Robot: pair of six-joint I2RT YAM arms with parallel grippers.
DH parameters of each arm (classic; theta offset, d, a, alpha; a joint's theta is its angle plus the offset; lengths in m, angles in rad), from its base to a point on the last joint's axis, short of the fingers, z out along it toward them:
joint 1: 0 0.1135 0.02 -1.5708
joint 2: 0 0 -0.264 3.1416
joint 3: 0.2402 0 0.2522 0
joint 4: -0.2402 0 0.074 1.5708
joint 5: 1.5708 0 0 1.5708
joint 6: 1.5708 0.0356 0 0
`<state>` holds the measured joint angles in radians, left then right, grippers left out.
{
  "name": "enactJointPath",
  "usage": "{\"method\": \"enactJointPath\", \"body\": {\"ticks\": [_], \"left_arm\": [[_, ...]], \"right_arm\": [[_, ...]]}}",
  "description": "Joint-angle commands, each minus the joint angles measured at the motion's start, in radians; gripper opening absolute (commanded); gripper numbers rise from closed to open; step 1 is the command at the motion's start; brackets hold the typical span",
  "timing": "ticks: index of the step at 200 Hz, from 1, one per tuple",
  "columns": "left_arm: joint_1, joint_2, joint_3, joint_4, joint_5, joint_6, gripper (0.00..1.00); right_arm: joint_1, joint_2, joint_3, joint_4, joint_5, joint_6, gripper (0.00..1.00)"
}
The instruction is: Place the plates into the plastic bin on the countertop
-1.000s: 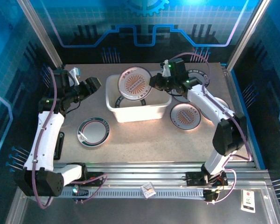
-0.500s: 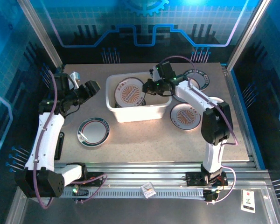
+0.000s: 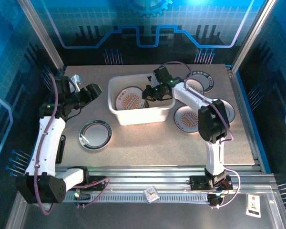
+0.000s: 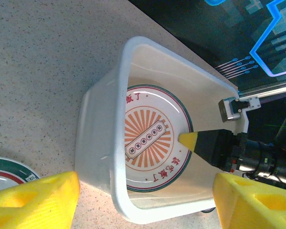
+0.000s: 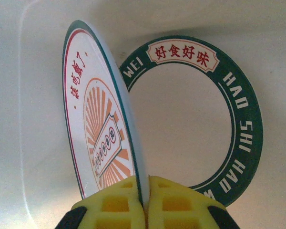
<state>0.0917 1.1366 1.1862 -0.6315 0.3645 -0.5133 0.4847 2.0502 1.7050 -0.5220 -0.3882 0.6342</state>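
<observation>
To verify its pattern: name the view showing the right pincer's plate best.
Left wrist: the orange sunburst plate faces the camera nearly whole. Right wrist shows it obliquely, clamped in the right pincer. Top external shows it small, inside the plastic bin.

The orange-patterned plate [image 5: 97,138] loses its lower edge between the fingers [image 5: 114,205] of the right gripper [image 5: 145,193], and hides the left arc of the green-rimmed plate [image 5: 240,129] beyond them. The left gripper [image 4: 145,198] has its 2 fingers [image 4: 38,198] cut off below; the tabletop plate [image 4: 5,169] beside 1 runs out of frame.
</observation>
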Motion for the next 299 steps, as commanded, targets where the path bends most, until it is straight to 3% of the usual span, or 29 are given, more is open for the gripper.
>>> {"method": "enactJointPath", "body": {"ticks": [1,99,161,199,221,299], "left_arm": [[0.014,-0.019,-0.014,-0.015,0.031,0.029,0.75],[0.017,-0.023,-0.046,-0.012,0.039,0.029,0.75],[0.019,-0.033,-0.062,-0.02,0.039,0.03,0.75],[0.023,-0.041,-0.071,-0.031,0.032,0.035,0.75],[0.028,-0.044,-0.071,-0.049,0.023,0.042,0.75],[0.08,-0.087,-0.107,-0.19,-0.081,0.038,0.79]], "right_arm": [[0.012,0.028,0.041,-0.026,-0.056,-0.011,0.03],[0.018,0.107,0.062,-0.058,-0.063,-0.027,0.04],[0.022,0.115,0.062,-0.076,-0.032,-0.037,0.13],[0.023,0.071,0.045,-0.08,0.023,-0.047,0.41],[0.023,0.042,0.035,-0.075,0.05,-0.051,0.51],[0.022,-0.036,0.029,-0.077,0.089,-0.055,0.75]]}}
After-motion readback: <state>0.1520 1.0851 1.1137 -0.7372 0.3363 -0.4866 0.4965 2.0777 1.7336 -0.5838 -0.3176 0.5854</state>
